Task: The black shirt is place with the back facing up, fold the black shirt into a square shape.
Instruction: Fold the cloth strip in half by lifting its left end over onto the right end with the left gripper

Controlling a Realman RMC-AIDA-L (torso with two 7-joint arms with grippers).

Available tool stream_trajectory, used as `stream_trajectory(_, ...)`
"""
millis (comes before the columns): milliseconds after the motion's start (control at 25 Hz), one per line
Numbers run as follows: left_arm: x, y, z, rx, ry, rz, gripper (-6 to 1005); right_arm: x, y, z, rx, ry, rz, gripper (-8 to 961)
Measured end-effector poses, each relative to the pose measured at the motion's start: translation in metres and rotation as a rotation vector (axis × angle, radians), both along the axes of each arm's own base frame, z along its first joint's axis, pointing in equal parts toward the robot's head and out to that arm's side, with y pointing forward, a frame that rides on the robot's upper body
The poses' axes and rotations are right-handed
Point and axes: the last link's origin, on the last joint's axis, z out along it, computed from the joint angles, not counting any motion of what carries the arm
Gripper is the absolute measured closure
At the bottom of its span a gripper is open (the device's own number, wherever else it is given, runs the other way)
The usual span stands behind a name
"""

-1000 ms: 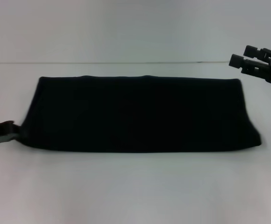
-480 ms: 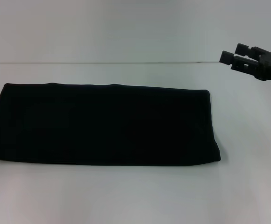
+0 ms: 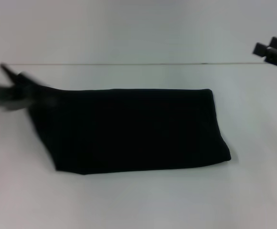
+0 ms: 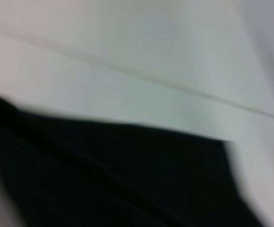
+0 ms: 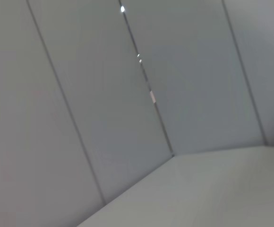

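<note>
Shifted right since before: shirt (image 3: 138,131), left gripper (image 3: 14,88) at its left end, jaws unreadable. Soft, limp; take by corners. Right gripper (image 3: 272,50) parked, spread.

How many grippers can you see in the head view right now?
2. The left gripper is at the black shirt's far-left corner; the right gripper is raised at far right, clear of it.
</note>
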Motion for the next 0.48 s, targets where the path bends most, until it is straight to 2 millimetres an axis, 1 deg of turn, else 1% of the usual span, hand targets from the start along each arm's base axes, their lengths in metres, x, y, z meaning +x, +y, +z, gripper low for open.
stream_trajectory(40,0.017,0.007,-0.007,-0.020,-0.034,-0.043,967,0.003,-0.001,0.005,0.019,-0.001,-0.002,69)
stream_trajectory(120,0.058,0.021,-0.030,-0.074,-0.099,-0.137,967,0.010,-0.004,0.016,0.052,-0.008,-0.009,70)
stream_trajectory(200,0.092,0.031,-0.055,-0.113,-0.143,-0.203,967,0.017,-0.006,0.027,0.074,-0.019,-0.016,70)
stream_trajectory(240,0.110,0.034,-0.071,-0.131,-0.160,-0.235,967,0.020,-0.007,0.031,0.082,-0.027,-0.021,70)
stream_trajectory(280,0.121,0.036,-0.082,-0.135,-0.168,-0.251,967,0.023,-0.009,0.035,0.087,-0.035,-0.025,71)
stream_trajectory(360,0.142,0.039,-0.112,-0.114,-0.185,-0.265,967,0.027,-0.011,0.041,0.095,-0.048,-0.029,71)
stream_trajectory(440,0.147,0.038,-0.141,-0.081,-0.198,-0.236,967,0.030,-0.012,0.045,0.103,-0.062,-0.031,72)
stream_trajectory(480,0.143,0.037,-0.155,-0.060,-0.203,-0.204,967,0.031,-0.013,0.046,0.106,-0.067,-0.032,72)
